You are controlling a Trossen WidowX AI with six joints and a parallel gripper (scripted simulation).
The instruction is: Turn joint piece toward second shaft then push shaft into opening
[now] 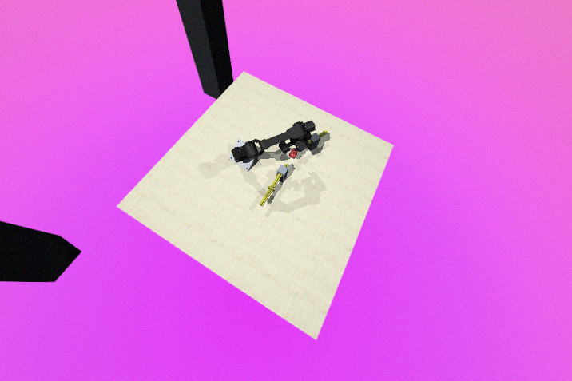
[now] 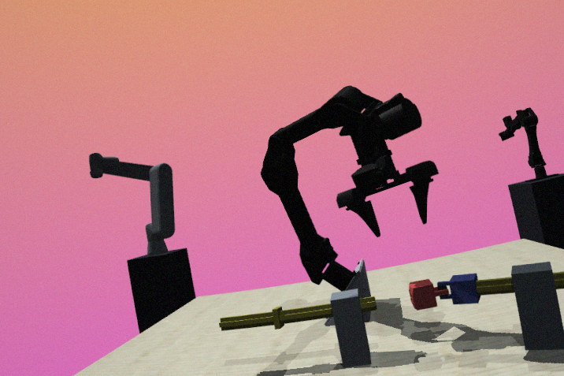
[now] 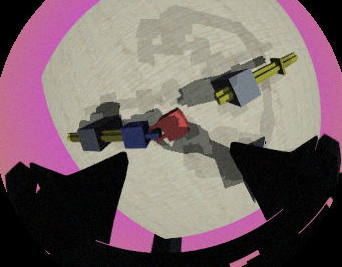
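Note:
My gripper (image 1: 291, 147) (image 2: 401, 229) (image 3: 181, 153) is open and empty, raised above the red joint piece (image 1: 292, 153) (image 2: 422, 294) (image 3: 174, 125) and touching nothing. The piece hangs on a blue yoke (image 2: 464, 288) (image 3: 135, 134) at the end of the first yellow shaft (image 2: 494, 285) (image 3: 111, 135), in its grey block (image 1: 314, 140) (image 2: 536, 307) (image 3: 90, 138). It is turned roughly toward the second yellow shaft (image 1: 267, 194) (image 2: 249, 322) (image 3: 263, 73); its opening is not clearly seen. That shaft runs through the second grey block (image 1: 282, 172) (image 2: 349, 329) (image 3: 245, 87), its near end apart from the red piece.
A collar (image 1: 271, 187) (image 2: 278, 318) (image 3: 280, 66) sits on the second shaft's outer part. My arm's pale base plate (image 1: 247, 167) is beside the blocks on the wooden table top (image 1: 286, 266). Other arms stand on dark pedestals (image 1: 203, 27) (image 2: 162, 291) beyond the table.

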